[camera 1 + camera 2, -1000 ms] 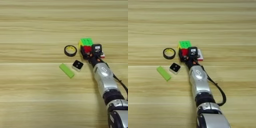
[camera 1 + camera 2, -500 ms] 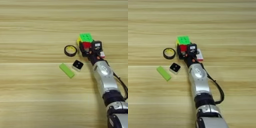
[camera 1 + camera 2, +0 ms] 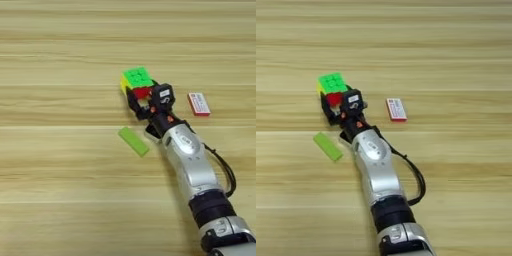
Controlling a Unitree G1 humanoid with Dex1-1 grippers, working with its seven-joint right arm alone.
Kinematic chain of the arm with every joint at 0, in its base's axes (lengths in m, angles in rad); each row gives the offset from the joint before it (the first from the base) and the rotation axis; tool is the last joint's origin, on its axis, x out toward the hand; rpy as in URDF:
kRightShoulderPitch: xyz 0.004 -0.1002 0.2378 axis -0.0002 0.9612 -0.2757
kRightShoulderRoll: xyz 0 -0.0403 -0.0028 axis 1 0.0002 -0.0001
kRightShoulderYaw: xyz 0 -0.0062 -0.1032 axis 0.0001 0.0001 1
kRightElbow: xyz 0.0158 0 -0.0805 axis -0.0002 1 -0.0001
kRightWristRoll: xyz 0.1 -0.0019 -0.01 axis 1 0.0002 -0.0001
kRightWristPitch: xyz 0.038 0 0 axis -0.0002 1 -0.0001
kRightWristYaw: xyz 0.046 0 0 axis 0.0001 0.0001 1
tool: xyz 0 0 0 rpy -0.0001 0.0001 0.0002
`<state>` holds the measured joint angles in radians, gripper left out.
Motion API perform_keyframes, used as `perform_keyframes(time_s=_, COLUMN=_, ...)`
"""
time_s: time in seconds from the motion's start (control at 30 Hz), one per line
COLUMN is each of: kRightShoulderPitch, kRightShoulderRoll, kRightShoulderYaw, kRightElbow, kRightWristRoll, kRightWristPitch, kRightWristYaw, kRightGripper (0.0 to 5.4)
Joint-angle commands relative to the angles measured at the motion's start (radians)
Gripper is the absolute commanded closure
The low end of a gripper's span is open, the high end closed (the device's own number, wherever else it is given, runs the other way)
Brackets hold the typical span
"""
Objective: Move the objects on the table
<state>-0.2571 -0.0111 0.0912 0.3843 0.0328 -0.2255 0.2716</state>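
Our right fingers [image 3: 142, 96] are closed on the cube [image 3: 136, 81]: one black finger sits at its left lower side and the other, under the small black housing, at its right. The cube shows a green top, a yellow left edge and a red face toward us, and it lies just beyond the wrist, a little left of the bench's [image 3: 55, 190] middle. In the right eye view the same grip shows, with the cube [image 3: 331, 86] against the fingers. Behind the grip our silver forearm [image 3: 192, 162] runs down to the lower right, a black cable looping off its right side. Just left of the forearm lies the green block [image 3: 133, 141], flat and slanted, apart from the cube. A bit of white shows at the forearm's edge beside the block; it is the small white box with the black top, mostly hidden. Right of the fingers, well clear, rests the red-and-white card [image 3: 199, 104].
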Motion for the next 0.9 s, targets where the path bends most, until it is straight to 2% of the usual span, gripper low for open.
perform_keyframes(time_s=0.03, kRightShoulderPitch=-0.041, kRightShoulderRoll=0.037, kRightShoulderYaw=0.053, kRightElbow=-0.045, kRightWristRoll=-0.023, kRightWristPitch=-0.008, kRightWristYaw=0.009, kRightGripper=2.09)
perform_keyframes(time_s=0.3, kRightShoulderPitch=-0.019, kRightShoulderRoll=0.086, kRightShoulderYaw=0.141, kRightElbow=0.011, kRightWristRoll=-0.056, kRightWristPitch=-0.012, kRightWristYaw=0.037, kRightGripper=2.09)
perform_keyframes(time_s=0.77, kRightShoulderPitch=-0.037, kRightShoulderRoll=0.109, kRightShoulderYaw=0.183, kRightElbow=0.122, kRightWristRoll=-0.056, kRightWristPitch=-0.015, kRightWristYaw=0.081, kRightGripper=2.09)
perform_keyframes(time_s=0.8, kRightShoulderPitch=-0.038, kRightShoulderRoll=0.108, kRightShoulderYaw=0.183, kRightElbow=0.125, kRightWristRoll=-0.058, kRightWristPitch=-0.016, kRightWristYaw=0.08, kRightGripper=1.8)
perform_keyframes(time_s=0.9, kRightShoulderPitch=-0.043, kRightShoulderRoll=0.106, kRightShoulderYaw=0.178, kRightElbow=0.13, kRightWristRoll=-0.061, kRightWristPitch=-0.02, kRightWristYaw=0.07, kRightGripper=1.45)
